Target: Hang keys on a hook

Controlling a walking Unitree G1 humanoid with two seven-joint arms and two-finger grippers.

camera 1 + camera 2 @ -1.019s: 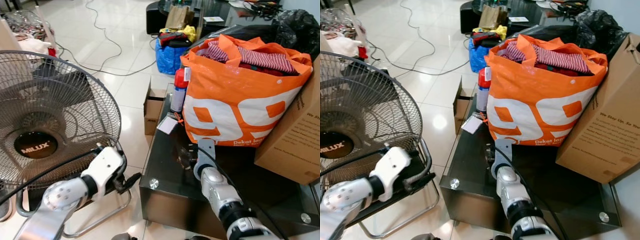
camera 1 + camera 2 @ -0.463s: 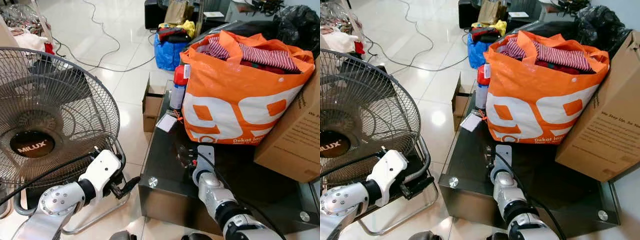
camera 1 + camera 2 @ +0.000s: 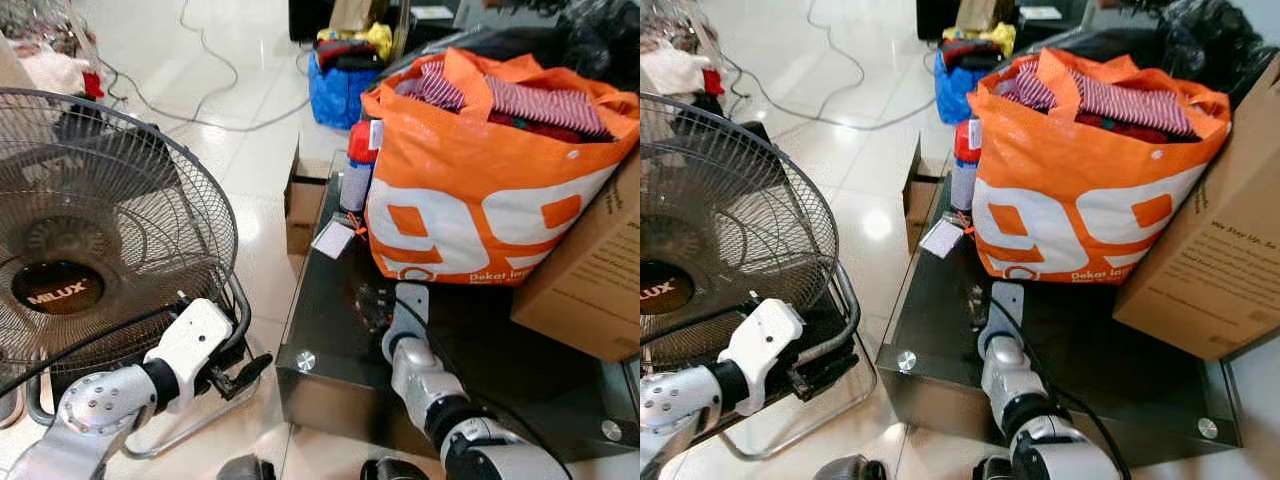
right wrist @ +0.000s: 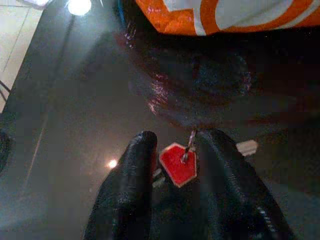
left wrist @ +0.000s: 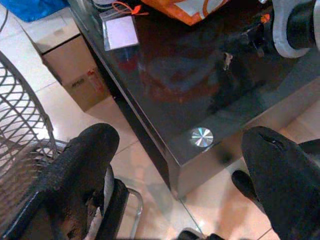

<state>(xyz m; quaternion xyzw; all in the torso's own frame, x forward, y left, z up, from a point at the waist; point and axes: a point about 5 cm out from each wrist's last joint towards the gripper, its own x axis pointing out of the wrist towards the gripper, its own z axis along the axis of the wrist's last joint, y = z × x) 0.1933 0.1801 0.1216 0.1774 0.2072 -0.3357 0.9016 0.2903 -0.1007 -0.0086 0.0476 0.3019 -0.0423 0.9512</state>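
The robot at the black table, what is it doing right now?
It is picking up keys. The right gripper is down on the black glass table in front of the orange bag, its jaws on either side of the keys' red tag. The left gripper hangs open beside the fan.

From my head cameras, the right gripper's (image 4: 175,165) fingertips were hidden behind its own wrist. The keys (image 4: 178,165) showed me little beyond a red tag; the rest sat buried between the fingers (image 4: 130,190).
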